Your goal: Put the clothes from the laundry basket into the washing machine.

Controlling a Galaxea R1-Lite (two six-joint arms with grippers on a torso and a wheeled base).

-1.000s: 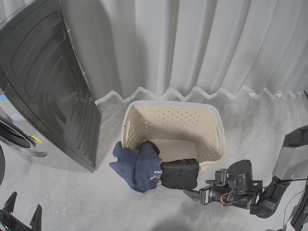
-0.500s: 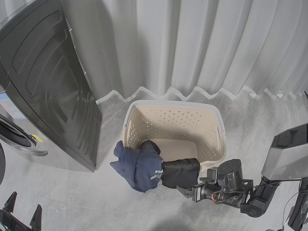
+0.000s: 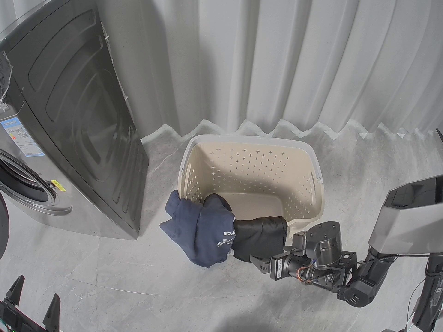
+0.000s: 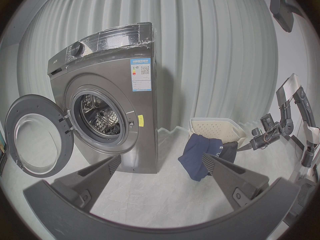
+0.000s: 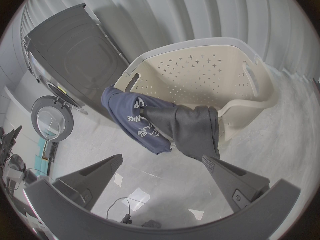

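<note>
A beige laundry basket (image 3: 251,139) stands on the floor, with a navy garment (image 3: 198,234) and a black garment (image 3: 258,238) draped over its near rim. My right gripper (image 3: 258,263) is open, low and just in front of the black garment's hanging edge. In the right wrist view the black garment (image 5: 190,127) and navy garment (image 5: 133,117) hang just beyond the open right gripper (image 5: 161,160). The grey washing machine (image 3: 69,116) stands to the left of the basket. Its round door (image 4: 36,137) is swung open, showing the drum (image 4: 98,117). My left gripper (image 3: 32,300) is open well above the floor at the lower left.
A white pleated curtain (image 3: 277,47) hangs behind the basket and the washer. Bare grey floor (image 3: 138,277) lies between the washer, the basket and my left gripper. The left wrist view shows the basket (image 4: 216,122) to the right of the washer.
My right gripper has moved left and closer to the black garment's hanging edge. The head camera has shifted slightly. The clothes and the left gripper have stayed put.
</note>
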